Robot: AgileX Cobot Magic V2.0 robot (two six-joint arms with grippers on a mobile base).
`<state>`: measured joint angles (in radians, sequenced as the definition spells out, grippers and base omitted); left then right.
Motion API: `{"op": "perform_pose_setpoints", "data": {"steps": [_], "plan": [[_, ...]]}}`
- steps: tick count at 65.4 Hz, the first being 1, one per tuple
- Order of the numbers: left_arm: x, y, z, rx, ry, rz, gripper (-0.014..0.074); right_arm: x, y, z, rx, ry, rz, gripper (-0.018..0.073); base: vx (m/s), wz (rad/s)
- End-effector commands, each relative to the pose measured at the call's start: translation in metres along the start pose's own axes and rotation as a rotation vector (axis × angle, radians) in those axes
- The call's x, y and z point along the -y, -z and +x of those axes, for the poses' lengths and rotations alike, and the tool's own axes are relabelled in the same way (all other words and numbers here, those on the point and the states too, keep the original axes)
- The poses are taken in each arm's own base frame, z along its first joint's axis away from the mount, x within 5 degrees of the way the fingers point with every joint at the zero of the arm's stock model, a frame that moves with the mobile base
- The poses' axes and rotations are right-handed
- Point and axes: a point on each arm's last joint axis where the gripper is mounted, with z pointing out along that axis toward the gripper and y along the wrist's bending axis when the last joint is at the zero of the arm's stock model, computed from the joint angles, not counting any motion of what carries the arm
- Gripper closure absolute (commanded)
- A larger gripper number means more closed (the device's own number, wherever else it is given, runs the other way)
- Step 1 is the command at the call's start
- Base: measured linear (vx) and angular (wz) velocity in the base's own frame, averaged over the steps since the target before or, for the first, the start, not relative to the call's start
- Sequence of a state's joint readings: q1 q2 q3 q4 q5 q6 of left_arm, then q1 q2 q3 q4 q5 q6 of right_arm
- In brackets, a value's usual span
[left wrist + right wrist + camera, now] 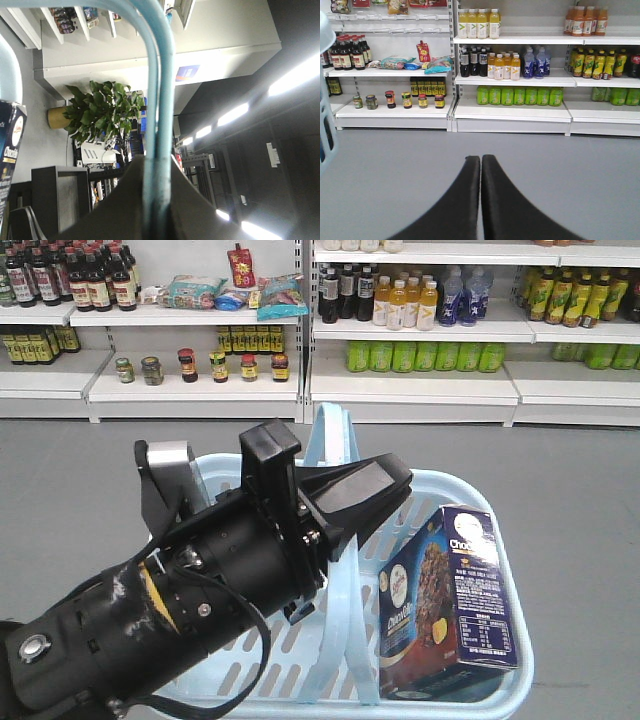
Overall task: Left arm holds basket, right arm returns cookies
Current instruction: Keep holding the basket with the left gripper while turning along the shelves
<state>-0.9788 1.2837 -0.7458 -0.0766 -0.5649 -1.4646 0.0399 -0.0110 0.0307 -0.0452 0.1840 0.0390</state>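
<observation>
The light blue basket hangs in front of me by its two loop handles. My left gripper, the black wedge on the bulky arm with the yellow ring, is shut on those handles. In the left wrist view the two handle straps run pressed together between the jaws of the left gripper. The navy cookies box stands tilted inside the basket at its right side, and its edge shows at far left. My right gripper is shut on nothing, over grey floor; the basket's wall is to its left.
White store shelves line the far side, with drink bottles, green bottles and small jars. Grey floor lies between them and the basket. A potted plant shows in the left wrist view.
</observation>
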Motion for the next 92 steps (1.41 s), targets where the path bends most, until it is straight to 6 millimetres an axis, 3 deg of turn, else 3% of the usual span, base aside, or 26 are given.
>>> {"op": "perform_pose_setpoints", "data": {"steps": [1,92], "plan": [[0.0331,0.0049,-0.0002,0.007,-0.004,0.192,0.0603,-0.0002,0.0011,-0.0074,0.087,0.009,-0.002,0.0567,0.4,-0.01],[0.0326,0.0047,-0.0005,0.007,-0.007,0.191,0.0603,-0.0002,0.0011,-0.0074,0.087,0.009,-0.002,0.0567,0.4,-0.01]]}}
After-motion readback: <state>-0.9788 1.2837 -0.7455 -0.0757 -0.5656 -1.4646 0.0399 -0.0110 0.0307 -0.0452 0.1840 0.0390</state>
